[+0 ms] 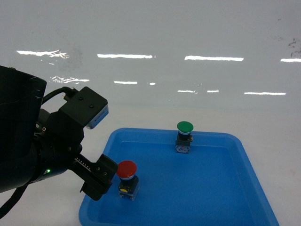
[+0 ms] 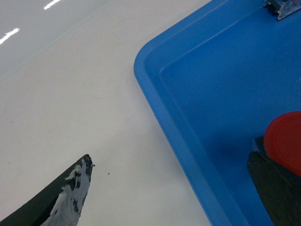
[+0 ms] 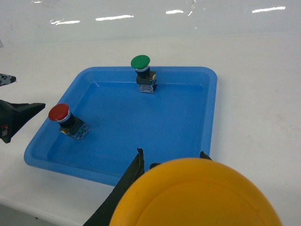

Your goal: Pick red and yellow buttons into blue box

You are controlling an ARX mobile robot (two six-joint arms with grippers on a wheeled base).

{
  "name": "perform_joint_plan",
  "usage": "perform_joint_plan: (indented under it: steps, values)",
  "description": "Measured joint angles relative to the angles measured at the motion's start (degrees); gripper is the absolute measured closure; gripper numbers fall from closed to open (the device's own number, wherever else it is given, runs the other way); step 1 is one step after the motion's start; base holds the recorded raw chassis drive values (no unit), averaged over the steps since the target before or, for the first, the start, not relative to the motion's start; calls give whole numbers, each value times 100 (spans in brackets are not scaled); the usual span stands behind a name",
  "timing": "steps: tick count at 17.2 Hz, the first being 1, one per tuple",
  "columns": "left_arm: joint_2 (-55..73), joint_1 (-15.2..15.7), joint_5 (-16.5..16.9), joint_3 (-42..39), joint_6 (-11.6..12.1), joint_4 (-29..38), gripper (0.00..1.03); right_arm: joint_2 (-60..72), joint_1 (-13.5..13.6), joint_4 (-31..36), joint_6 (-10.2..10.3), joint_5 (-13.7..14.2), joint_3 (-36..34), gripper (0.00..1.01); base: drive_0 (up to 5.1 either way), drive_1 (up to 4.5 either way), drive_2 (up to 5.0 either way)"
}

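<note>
The red button (image 1: 127, 169) stands upright in the near left corner of a shallow blue tray (image 1: 141, 133). My left gripper (image 1: 107, 181) is open and straddles the tray's left rim. One finger (image 2: 70, 197) is over the white table, and the other (image 2: 277, 188) is inside the tray, right beside the red cap (image 2: 284, 141). In the right wrist view the yellow button (image 3: 197, 197) fills the bottom of the frame. My right gripper (image 3: 172, 157) is shut on it, above the tray's near right corner (image 3: 207, 136). The blue box is out of view.
A green-capped button (image 1: 185, 126) stands at the tray's far side, also visible as the green-capped button (image 3: 140, 62) in the right wrist view. The tray lies on a glossy white table (image 1: 56, 141), with a white wall behind it.
</note>
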Motion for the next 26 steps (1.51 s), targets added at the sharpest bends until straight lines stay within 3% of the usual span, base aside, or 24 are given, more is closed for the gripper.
perform_joint_plan:
  steps: [3,10,20,26]
  values:
    - [-737,-350,286,-24,-238,-588,5,0,0,0,0,0,0,73,0,0,0]
    - [-221,-542,417,219,-846,-649,5,0,0,0,0,0,0,73,0,0,0]
    - [455,-800,262,573,-1165,-612,5,0,0,0,0,0,0,73,0,0,0]
    - [1086,-800,17,741,-1283,-511,5,0,0,0,0,0,0,73,0,0,0]
